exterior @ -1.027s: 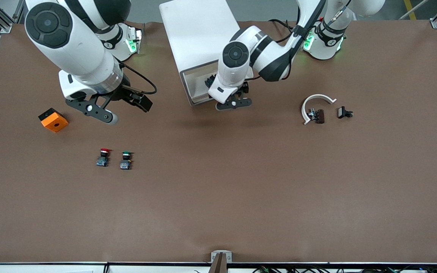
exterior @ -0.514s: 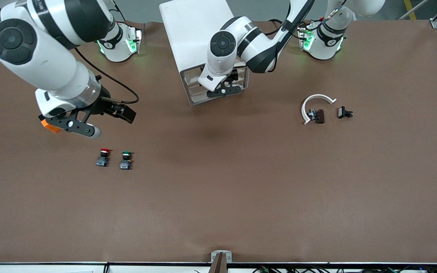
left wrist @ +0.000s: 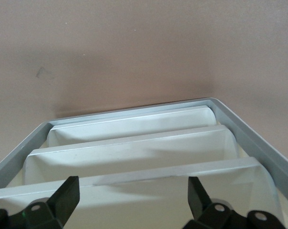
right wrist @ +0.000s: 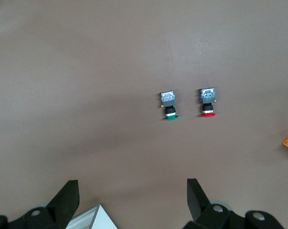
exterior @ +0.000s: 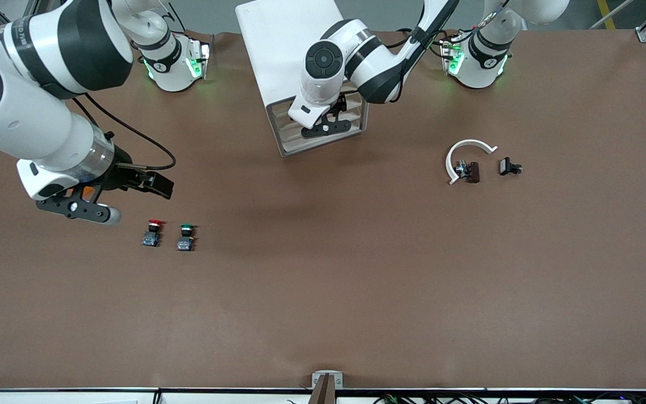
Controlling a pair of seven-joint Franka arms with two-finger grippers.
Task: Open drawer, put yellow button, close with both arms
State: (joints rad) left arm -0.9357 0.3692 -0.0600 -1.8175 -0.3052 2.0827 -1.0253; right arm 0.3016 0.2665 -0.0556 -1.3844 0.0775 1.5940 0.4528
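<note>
The white cabinet (exterior: 292, 53) stands at the robots' edge of the table. Its drawers (exterior: 282, 112) all look pushed in; the left wrist view shows stacked beige fronts (left wrist: 134, 143). My left gripper (exterior: 326, 128) is at the cabinet's front, open and empty, and also shows in the left wrist view (left wrist: 133, 193). My right gripper (exterior: 79, 209) hangs open and empty over the table near an orange block (exterior: 91, 193), and also shows in the right wrist view (right wrist: 132, 202). The yellow button is out of view.
A red-capped button (exterior: 153, 232) and a green-capped button (exterior: 186, 236) stand side by side, also in the right wrist view: the red-capped button (right wrist: 208, 109), the green-capped button (right wrist: 169, 112). A white arc piece (exterior: 467, 154), a dark part (exterior: 470, 171) and a black clip (exterior: 509, 166) lie toward the left arm's end.
The open drawer has slid shut as my left gripper moved in against the cabinet front. My right arm has shifted a little over the table, staying near the orange block.
</note>
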